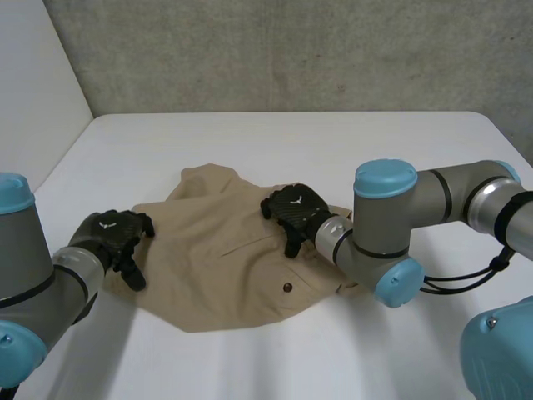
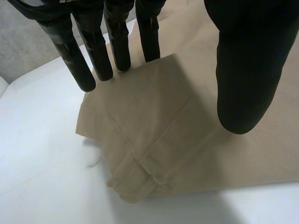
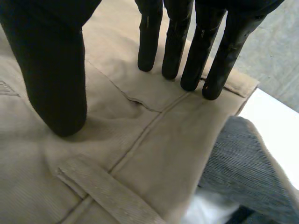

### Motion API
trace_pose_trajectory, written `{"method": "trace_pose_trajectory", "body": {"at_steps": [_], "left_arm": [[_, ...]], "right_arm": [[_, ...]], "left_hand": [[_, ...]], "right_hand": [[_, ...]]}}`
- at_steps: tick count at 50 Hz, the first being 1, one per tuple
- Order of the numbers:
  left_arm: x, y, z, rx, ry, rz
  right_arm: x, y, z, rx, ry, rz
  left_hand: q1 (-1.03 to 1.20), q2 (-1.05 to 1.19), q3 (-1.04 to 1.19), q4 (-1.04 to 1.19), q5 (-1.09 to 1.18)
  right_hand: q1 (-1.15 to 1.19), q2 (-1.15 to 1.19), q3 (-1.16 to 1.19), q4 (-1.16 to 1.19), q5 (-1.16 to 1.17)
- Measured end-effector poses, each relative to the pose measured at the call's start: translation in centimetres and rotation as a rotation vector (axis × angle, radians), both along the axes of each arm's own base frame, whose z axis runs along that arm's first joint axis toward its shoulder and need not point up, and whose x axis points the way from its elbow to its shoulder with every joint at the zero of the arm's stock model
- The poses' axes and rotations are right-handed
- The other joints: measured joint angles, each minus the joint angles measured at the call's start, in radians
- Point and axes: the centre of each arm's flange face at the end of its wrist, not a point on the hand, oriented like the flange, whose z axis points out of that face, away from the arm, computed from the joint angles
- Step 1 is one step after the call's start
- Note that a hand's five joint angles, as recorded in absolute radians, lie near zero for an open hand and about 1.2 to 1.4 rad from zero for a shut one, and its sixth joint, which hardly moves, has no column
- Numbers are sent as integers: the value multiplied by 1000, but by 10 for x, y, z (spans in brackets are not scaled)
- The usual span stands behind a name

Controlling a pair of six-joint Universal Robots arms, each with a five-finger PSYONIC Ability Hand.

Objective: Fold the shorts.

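Observation:
Tan shorts (image 1: 225, 267) lie rumpled in the middle of the white table (image 1: 333, 142), a dark button (image 1: 287, 287) facing up. My left hand (image 1: 112, 233) sits at the shorts' left edge. Its own view shows straight fingers (image 2: 77, 60) and a thumb (image 2: 243, 70) spread over a folded corner of the shorts (image 2: 154, 135), gripping nothing. My right hand (image 1: 296, 210) rests on the shorts' upper right part. There its fingers (image 3: 175, 46) reach straight down to the cloth (image 3: 140, 154) near a seam, the thumb (image 3: 56, 79) apart, open.
A belt loop (image 3: 103, 191) lies under the right palm, and grey ribbed fabric (image 3: 243, 163) shows past the cloth's edge. A grey wall (image 1: 291, 50) stands behind the table. Bare table surrounds the shorts.

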Motion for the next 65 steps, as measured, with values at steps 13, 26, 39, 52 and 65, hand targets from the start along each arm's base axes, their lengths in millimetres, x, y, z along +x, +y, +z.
{"method": "trace_pose_trajectory", "body": {"at_steps": [13,26,39,52,65], "left_arm": [[5,-4,7,-25,5,19],[6,-3,14,-46,11,23],[7,-2,24,-73,13,17],[3,12,29,-33,-28,-108],[-12,18,21,-68,16,-202]], "right_arm": [[3,2,-6,11,5,9],[2,0,7,-14,-7,-3],[-21,2,102,-232,-13,-138],[-63,18,105,-326,275,-269],[-65,27,96,-205,190,-292]], "left_hand": [[-3,-1,0,-8,-12],[-3,-5,-3,-14,-21],[-12,-25,-26,-38,-43],[-4,-15,-16,-21,-23],[130,115,114,116,109]], "right_hand": [[179,243,234,253,243],[423,578,537,570,543],[455,605,576,618,577],[455,605,605,618,605],[455,605,605,618,617]]}}
